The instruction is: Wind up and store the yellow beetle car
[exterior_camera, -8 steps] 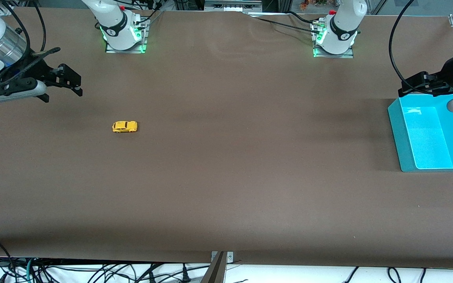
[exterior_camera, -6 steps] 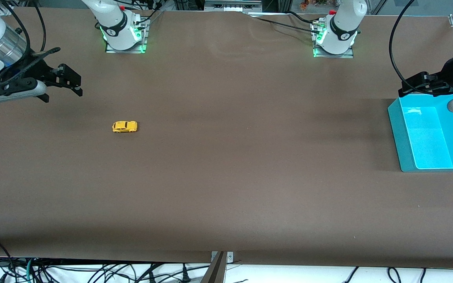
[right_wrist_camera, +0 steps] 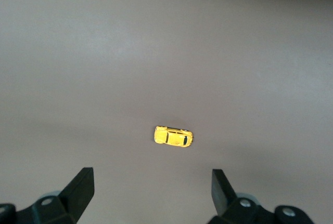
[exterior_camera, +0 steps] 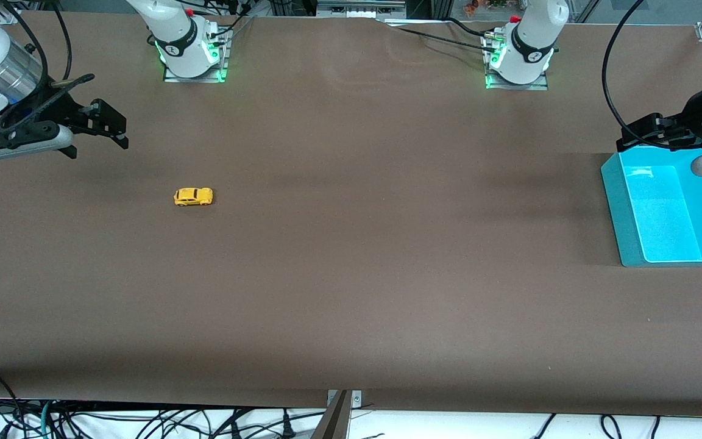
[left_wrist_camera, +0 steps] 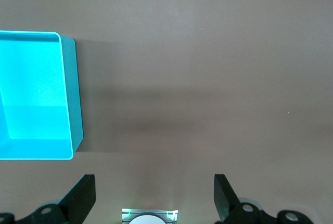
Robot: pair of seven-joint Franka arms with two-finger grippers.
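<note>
No legible text or labels anywhere.

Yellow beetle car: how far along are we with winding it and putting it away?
Nothing looks done yet. The yellow beetle car sits untouched on the table, toward the right arm's end. In hand: the right gripper hangs open above the table near the car, holding nothing; the left gripper waits open by the empty blue bin at the left arm's end. Left: picking up, winding, storing.

Even, soft overhead light on matte brown table (exterior_camera: 351, 244); broad faint shadow bands across it; bright glare inside turquoise bin (exterior_camera: 671, 213); green glow at arm bases (exterior_camera: 192, 64); sharp focus throughout.
</note>
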